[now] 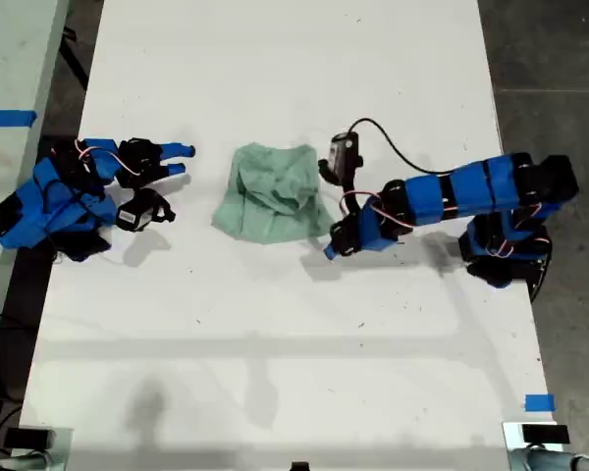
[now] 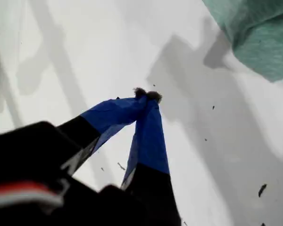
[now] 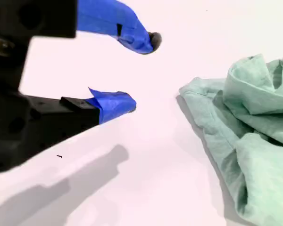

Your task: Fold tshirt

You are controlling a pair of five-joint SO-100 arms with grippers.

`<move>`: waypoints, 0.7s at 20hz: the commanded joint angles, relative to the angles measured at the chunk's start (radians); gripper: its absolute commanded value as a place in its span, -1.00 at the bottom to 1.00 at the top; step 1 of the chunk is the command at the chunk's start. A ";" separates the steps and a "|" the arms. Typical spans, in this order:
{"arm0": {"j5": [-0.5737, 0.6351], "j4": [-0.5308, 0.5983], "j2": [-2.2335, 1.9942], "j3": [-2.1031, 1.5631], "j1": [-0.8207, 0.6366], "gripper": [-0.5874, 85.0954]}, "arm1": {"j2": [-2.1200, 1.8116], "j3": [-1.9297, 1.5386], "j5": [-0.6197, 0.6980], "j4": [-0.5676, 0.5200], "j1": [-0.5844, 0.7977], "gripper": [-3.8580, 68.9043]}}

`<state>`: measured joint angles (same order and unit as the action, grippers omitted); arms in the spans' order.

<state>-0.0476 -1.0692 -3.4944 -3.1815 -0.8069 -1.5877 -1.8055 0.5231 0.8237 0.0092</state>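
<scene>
My first gripper [image 2: 147, 96], blue-taped tips pressed together on nothing, sits at the 4 o'clock edge of the pale mint-green crumpled cloth tshirt [image 1: 273, 192], mid-counter [image 1: 275, 343]. My second gripper [image 3: 144, 70], spread, waits at its 9 o'clock, apparently before a grasp.

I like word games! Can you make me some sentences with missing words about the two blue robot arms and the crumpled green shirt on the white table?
1. The pale mint-green cloth tshirt lies in a ____ heap, not flat.
2. My first gripper has its blue-taped jaws ____ and holds nothing.
3. My second gripper has its jaws ____.
4. The tshirt rests on a ____ table, between the two arms.

Missing words: crumpled; shut; open; white
</scene>
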 commanded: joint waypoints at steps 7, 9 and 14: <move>0.005 -0.002 -0.106 -0.003 -0.009 -0.57 | 0.442 0.724 0.160 0.222 0.081 -0.92; 0.005 -0.002 -0.106 -0.003 -0.009 -0.57 | 0.466 0.744 0.183 0.227 0.126 -0.92; 0.005 -0.002 -0.106 -0.003 -0.009 -0.57 | 0.574 0.836 0.341 0.232 0.368 -0.92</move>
<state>-0.0476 -1.0692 -3.4944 -3.1815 -0.8069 -1.0186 -1.1014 0.7946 1.0462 0.2608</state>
